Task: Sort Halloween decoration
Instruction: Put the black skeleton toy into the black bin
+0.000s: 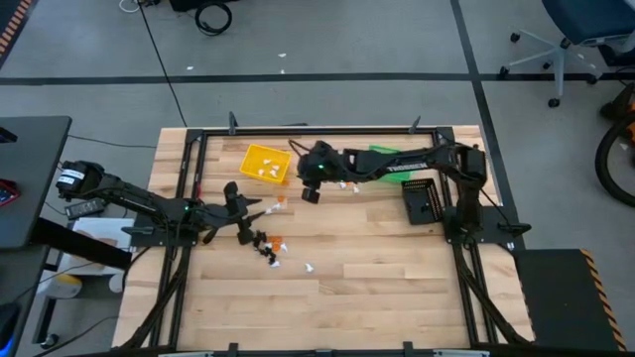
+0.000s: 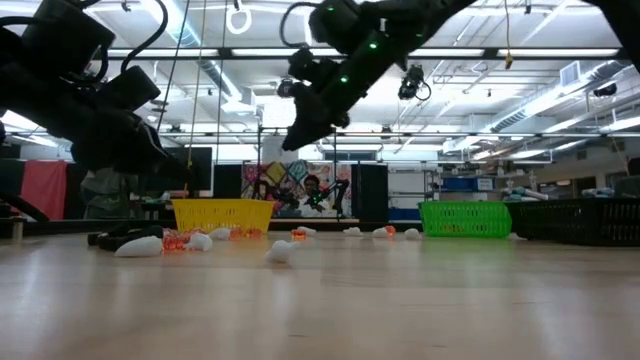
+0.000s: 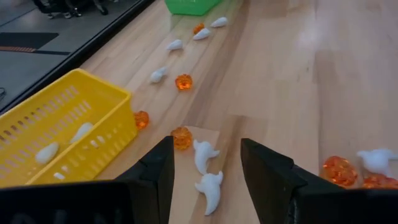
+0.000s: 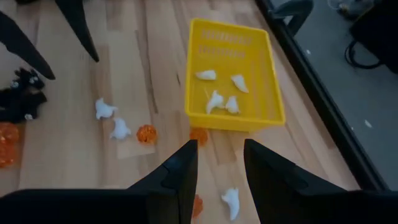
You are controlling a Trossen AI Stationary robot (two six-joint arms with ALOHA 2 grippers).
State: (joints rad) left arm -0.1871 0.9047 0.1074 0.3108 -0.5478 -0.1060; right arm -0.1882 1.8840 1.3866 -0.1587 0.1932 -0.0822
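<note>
Small white, orange and black Halloween trinkets lie scattered on the wooden table [image 1: 377, 258], several of them in a cluster [image 1: 270, 248]. A yellow bin [image 4: 233, 74] holds several white ghosts [image 4: 217, 99]. My right gripper [image 4: 219, 146] hangs open above the table near that bin's near edge, with nothing between its fingers. It also shows high above the table in the low view [image 2: 300, 130]. My left gripper [image 3: 205, 144] is open, above two white ghosts [image 3: 207, 174] that lie on the wood. An orange pumpkin [image 3: 181, 137] lies beside them.
A green bin [image 2: 465, 218] stands at the table's far side, partly under my right arm. A black bin [image 1: 424, 201] sits at the right. Black trinkets [image 4: 22, 99] lie close to the left gripper. A black frame [image 1: 298, 130] borders the table. A person [image 2: 312, 190] sits in the room behind.
</note>
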